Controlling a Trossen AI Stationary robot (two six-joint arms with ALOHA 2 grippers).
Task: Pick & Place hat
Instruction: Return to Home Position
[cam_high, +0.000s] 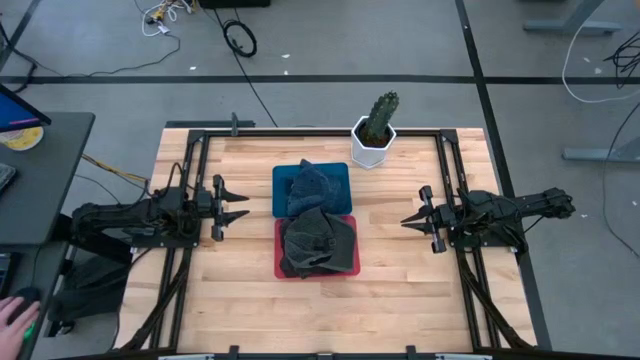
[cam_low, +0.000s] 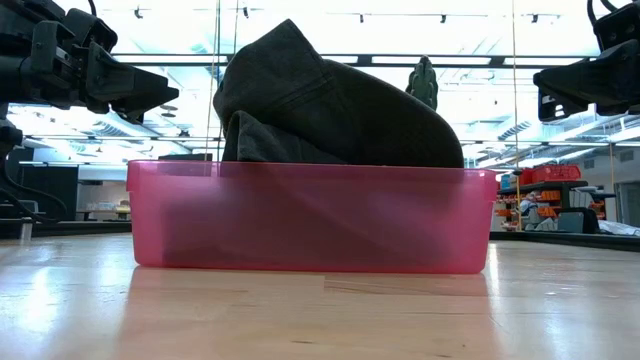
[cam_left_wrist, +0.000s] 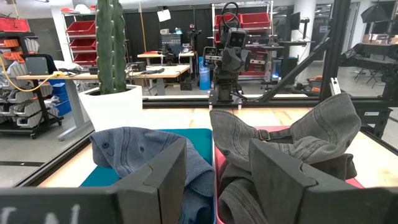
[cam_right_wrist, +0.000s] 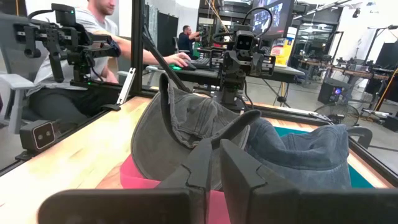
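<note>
Black fabric caps (cam_high: 318, 245): piled in the pink translucent plastic bin (cam_low: 310, 225) at the centre of the wooden surface (cam_high: 230, 290). In the low view the heap stands well above the rim, with the crowns bulging. No part shows hanging outside the walls. Judgement: placement is done. The pile is loose rather than pressed flat, so it may slump, but the walls should contain it.

12 o'clock of the pink bin, touching it: teal plastic bin (cam_high: 340, 172) holding a blue denim cap (cam_high: 310, 188). The sort appears to be by colour, dark into pink and blue into teal.

1 o'clock, near the far edge: green cactus (cam_high: 381, 112) in a white faceted pot (cam_high: 372, 148), apart from both bins. Not part of the job.

Left hand (cam_high: 246, 206): 9 o'clock of the bins, well apart, raised off the surface and pointing at them. Fingers moderately parted, nothing between them.

Right hand (cam_high: 404, 222): 3 o'clock, mirrored pose. Fingers drawn almost together, empty.

Judgement: both sit level and clear because no cap lies outside a bin to fetch, which fits a parked pose.
</note>
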